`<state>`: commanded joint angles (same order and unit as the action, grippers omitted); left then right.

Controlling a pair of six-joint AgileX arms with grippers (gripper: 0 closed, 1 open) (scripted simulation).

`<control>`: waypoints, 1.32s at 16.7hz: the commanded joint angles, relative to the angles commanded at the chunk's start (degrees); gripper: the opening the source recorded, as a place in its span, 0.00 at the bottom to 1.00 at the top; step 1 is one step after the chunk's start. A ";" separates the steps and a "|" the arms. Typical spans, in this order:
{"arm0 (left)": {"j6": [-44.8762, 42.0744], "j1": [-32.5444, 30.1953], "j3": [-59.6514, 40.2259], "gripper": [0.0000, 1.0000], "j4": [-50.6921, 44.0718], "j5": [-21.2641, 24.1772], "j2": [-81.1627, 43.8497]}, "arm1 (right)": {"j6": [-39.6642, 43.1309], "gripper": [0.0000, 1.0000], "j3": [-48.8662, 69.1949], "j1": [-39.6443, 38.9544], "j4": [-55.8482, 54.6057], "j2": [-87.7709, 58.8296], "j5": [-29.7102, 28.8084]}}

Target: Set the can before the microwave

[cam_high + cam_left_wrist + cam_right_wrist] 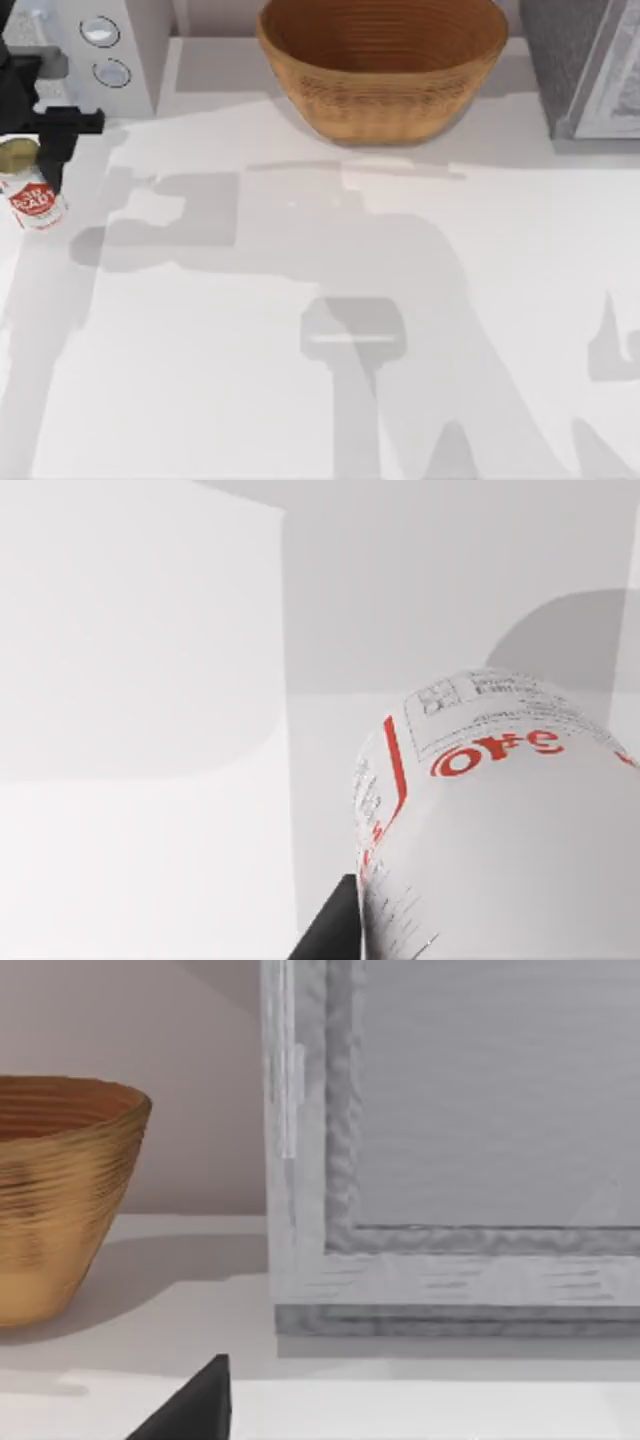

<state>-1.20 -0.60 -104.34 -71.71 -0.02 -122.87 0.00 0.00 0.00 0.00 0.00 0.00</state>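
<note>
While fingers (pixel 50 150) flank it, can (pixel 30 190) faces microwave (pixel 110 50).

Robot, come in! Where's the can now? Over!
Left gripper at table's far left, jaws round the can. Can sits just before the microwave. Nothing blocking. Right arm parked.

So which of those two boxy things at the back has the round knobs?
The microwave at the back left, behind the can. The speckled dark grey box at the back right shows a pale framed panel, no knobs.
</note>
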 joint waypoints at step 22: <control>0.06 0.10 0.71 1.00 0.79 0.09 0.12 | 0.00 1.00 0.00 0.00 0.00 0.00 0.00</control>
<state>-1.14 -0.50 -103.63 -70.92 0.07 -122.76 0.00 0.00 0.00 0.00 0.00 0.00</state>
